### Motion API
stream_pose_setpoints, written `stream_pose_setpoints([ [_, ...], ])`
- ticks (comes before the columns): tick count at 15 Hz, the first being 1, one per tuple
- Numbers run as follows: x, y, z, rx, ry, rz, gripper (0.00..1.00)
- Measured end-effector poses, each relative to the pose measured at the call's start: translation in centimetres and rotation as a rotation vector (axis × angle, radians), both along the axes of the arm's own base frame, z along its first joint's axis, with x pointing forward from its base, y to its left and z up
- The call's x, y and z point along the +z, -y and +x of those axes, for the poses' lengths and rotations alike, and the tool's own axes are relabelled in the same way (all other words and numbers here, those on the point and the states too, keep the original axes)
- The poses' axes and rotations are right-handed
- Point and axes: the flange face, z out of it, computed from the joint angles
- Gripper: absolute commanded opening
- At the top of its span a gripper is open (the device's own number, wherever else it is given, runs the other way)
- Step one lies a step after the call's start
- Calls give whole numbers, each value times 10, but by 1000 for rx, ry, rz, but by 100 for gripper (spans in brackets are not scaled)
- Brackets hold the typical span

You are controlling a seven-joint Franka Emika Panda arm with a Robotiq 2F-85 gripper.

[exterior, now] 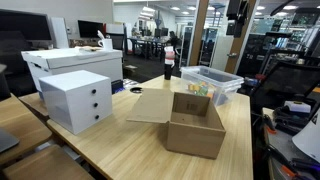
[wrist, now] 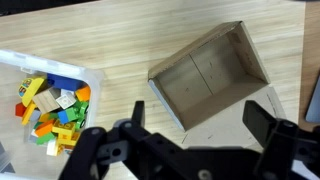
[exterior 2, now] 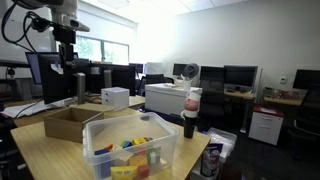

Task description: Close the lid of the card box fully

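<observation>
Card box (exterior: 195, 128) sits open on the counter (exterior: 125, 152) in an exterior view, its lid (exterior: 150, 106) splayed flat toward the white drawer unit (exterior: 78, 100), bare wood beyond its edge. In an exterior view the clear bin (exterior 2: 172, 138) stands just beside it. Wrist view: my pincer (wrist: 197, 112) hangs spread wide above the box's near rim.

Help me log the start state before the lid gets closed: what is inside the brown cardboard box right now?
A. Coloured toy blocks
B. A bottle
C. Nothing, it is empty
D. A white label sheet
C: the wrist view looks straight down into the card box and shows only its bare brown floor. The coloured blocks lie in the clear bin beside it.
</observation>
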Motion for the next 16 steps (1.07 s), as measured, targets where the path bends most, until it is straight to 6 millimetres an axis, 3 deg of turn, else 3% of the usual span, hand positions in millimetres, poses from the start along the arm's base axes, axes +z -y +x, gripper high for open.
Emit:
stream_pose_setpoints([
  [12, 0, -5, 2, 29, 0, -5, 100],
  [16, -13, -13, 16, 71, -3, -7, 100],
])
